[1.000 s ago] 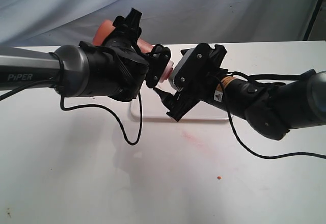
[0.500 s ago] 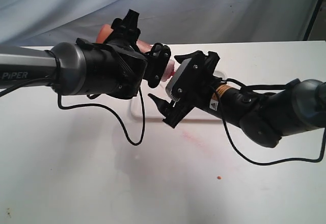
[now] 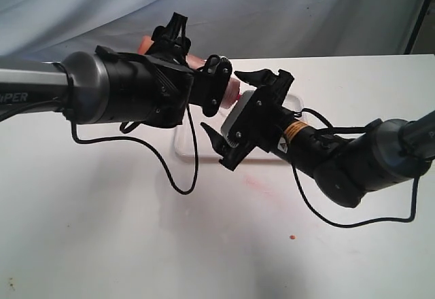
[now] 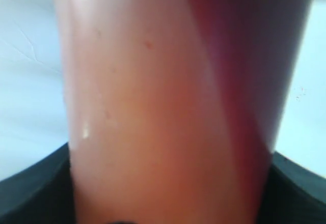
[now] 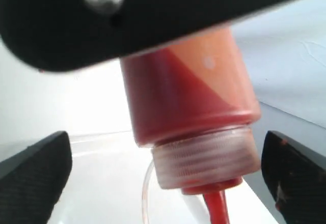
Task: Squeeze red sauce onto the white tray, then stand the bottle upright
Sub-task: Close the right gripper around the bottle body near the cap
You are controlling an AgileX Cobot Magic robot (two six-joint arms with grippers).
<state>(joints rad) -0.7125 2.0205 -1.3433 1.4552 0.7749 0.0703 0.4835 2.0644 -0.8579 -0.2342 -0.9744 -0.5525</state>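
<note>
My left gripper (image 3: 212,94) is shut on the bottle (image 3: 232,90) and holds it tilted above the white tray (image 3: 185,146). The bottle's orange-red wall (image 4: 163,112) fills the left wrist view, with a black finger at each lower corner. In the right wrist view the bottle (image 5: 188,91) points its ribbed collar and red nozzle (image 5: 216,208) down over the white tray (image 5: 86,183). Red sauce (image 5: 168,102) shows dark through the wall. My right gripper (image 3: 231,109) is open, its fingers (image 5: 35,170) standing apart on either side of the bottle's neck without touching it.
A faint red smear (image 3: 258,185) and a small red drop (image 3: 291,236) mark the white table in front of the tray. Black cables (image 3: 180,177) hang from both wrists. A pale cloth backdrop (image 3: 285,13) hangs behind the table.
My right gripper has moved slightly down at the bottle and now straddles its neck. The left arm and bottle have shifted slightly. Both jaws keep the same width.
</note>
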